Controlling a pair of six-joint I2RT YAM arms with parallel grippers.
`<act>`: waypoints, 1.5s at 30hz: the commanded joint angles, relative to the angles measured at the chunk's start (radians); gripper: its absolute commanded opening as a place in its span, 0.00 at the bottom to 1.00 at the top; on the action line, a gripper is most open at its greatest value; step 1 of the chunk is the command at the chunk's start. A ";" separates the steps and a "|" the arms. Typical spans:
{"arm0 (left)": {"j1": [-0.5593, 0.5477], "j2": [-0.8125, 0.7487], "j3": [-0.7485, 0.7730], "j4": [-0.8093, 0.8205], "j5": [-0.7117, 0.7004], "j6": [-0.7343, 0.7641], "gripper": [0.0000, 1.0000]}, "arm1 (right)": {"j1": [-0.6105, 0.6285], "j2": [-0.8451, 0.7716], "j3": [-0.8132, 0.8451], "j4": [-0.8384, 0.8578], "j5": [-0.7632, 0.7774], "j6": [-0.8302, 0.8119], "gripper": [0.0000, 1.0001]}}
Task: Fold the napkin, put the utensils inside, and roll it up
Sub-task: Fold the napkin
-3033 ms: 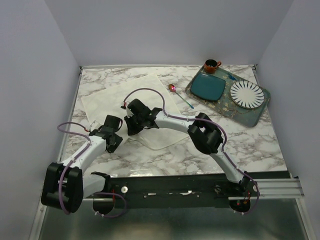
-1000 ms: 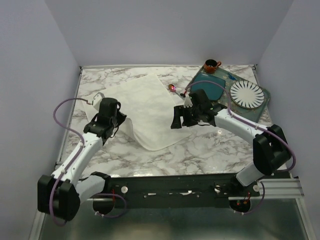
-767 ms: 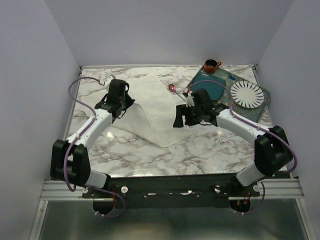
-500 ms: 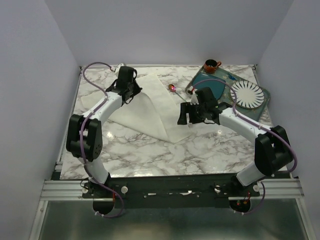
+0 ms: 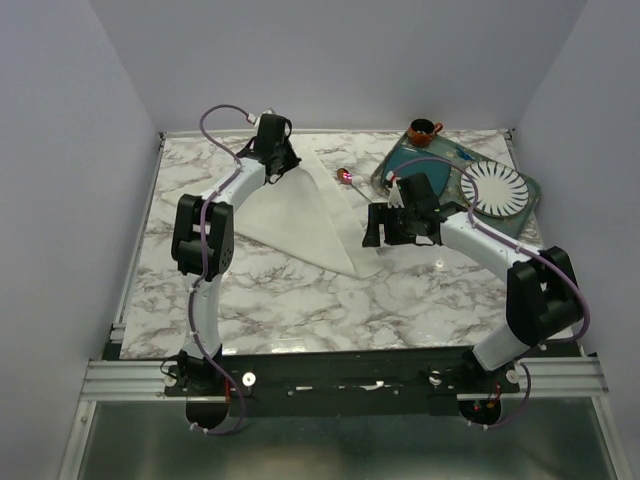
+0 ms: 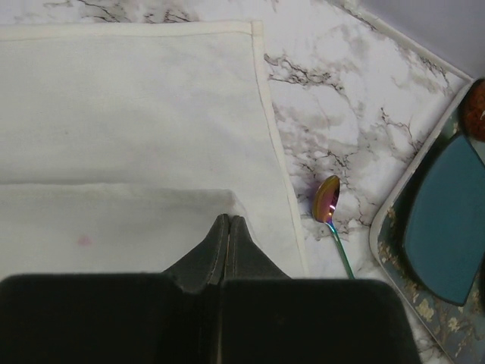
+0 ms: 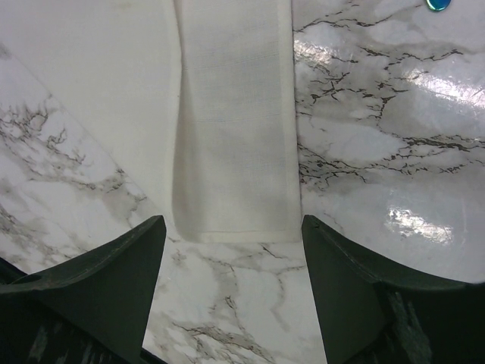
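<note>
On the marble-patterned desk, your napkin lies toward the far left, a plain cream woven cloth with a stitched hem, doubled over so one layer rests on another. Your left tool has its jaws pressed together on a raised fold of that cloth, while your right tool hangs spread wide above the napkin's near corner, holding nothing. The slim spoon, with a shiny coppery bowl and thin teal handle, lies on bare marble between the hem and the patterned tray.
</note>
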 commanded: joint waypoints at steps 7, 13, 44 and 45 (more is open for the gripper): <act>0.004 0.154 0.202 -0.042 0.051 0.064 0.00 | -0.014 0.060 0.022 -0.010 0.009 -0.018 0.81; 0.004 0.215 0.307 -0.048 0.036 0.068 0.00 | -0.019 0.077 0.018 -0.005 0.006 -0.018 0.81; 0.034 0.387 0.501 0.009 0.007 -0.040 0.00 | -0.028 0.069 -0.010 0.001 0.021 -0.010 0.81; 0.039 0.391 0.510 0.006 0.007 -0.043 0.00 | -0.028 0.071 -0.010 0.001 0.021 -0.010 0.81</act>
